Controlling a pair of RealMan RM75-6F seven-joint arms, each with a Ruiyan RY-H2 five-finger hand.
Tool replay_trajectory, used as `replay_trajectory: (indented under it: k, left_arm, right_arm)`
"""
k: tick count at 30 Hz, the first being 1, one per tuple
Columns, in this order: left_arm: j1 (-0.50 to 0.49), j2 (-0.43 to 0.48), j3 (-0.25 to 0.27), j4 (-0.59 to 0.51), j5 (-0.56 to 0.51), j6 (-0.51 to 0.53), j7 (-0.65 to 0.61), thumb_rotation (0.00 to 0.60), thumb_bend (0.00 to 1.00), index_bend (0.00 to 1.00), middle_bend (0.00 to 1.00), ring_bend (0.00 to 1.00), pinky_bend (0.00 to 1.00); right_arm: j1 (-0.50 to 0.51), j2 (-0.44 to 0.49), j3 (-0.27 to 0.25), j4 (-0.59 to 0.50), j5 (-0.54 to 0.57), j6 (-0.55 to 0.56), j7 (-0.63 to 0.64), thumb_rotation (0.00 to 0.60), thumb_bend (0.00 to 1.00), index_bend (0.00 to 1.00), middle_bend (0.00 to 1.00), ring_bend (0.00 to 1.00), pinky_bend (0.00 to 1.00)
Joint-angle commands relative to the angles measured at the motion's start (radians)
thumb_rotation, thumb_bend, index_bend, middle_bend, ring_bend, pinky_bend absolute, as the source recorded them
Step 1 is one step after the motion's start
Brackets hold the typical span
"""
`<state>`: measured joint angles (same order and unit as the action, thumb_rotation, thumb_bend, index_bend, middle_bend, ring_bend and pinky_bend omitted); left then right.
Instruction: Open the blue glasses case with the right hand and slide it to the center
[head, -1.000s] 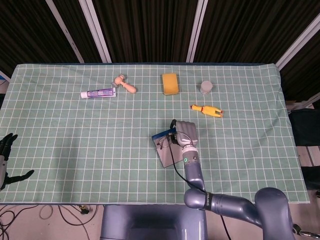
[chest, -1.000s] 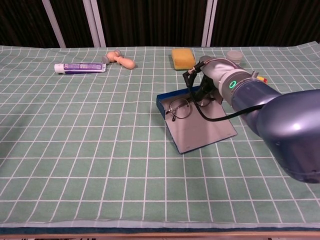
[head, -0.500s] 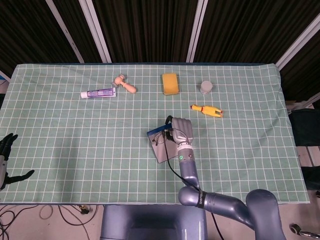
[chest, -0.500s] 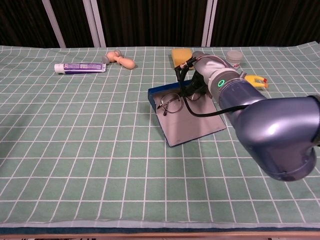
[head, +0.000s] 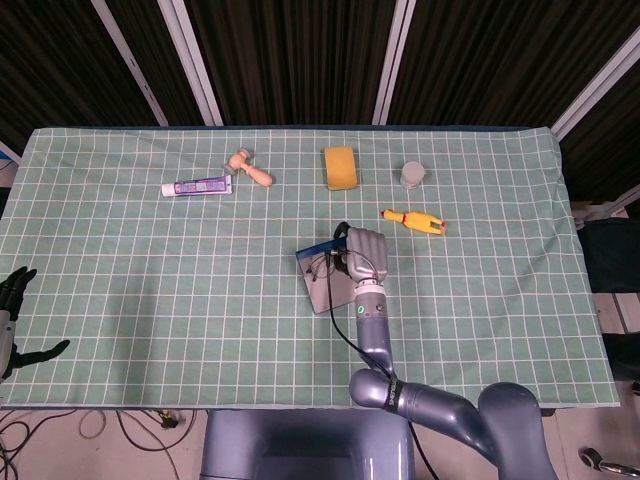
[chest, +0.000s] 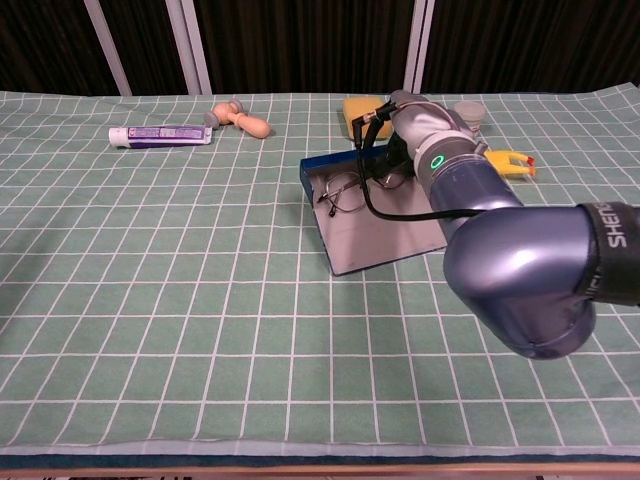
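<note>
The blue glasses case (head: 320, 290) is held up, open, near the middle of the table, its grey inner lid (chest: 385, 235) tipped toward me. A pair of wire glasses (chest: 342, 190) sits in its blue tray. My right hand (head: 365, 255) grips the case's right rear part, fingers curled down over it; in the chest view the right hand (chest: 412, 128) covers that corner, so the fingertips are hidden. My left hand (head: 12, 300) hangs off the table's left edge, fingers apart and holding nothing.
Along the far side lie a toothpaste tube (head: 197, 186), a wooden massager (head: 250, 168), a yellow sponge (head: 340, 167), a grey jar (head: 412, 175) and a yellow rubber chicken (head: 414, 220). The sponge (chest: 362, 108) is just behind the case.
My right hand and the open case have moved left and then farther from me, toward the sponge. The left hand has not moved.
</note>
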<state>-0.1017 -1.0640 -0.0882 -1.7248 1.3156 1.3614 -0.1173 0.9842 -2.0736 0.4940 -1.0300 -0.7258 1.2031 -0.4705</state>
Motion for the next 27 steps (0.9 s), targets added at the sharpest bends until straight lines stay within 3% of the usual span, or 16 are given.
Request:
replay_trajectory:
  k: [1, 27]
  left_arm:
    - [0.000, 0.000, 0.001, 0.000, 0.001, -0.001, 0.001, 0.600, 0.00, 0.00, 0.00, 0.00, 0.00]
    - [-0.001, 0.000, 0.001, -0.001, 0.001, -0.001, -0.001, 0.600, 0.00, 0.00, 0.00, 0.00, 0.00]
  right_arm:
    - [0.001, -0.012, 0.006, 0.021, -0.013, 0.006, 0.008, 0.600, 0.49, 0.56, 0.92, 1.00, 1.00]
    - [-0.006, -0.063, 0.048, 0.105, -0.093, 0.003, 0.090, 0.600, 0.49, 0.55, 0.92, 0.99, 1.00]
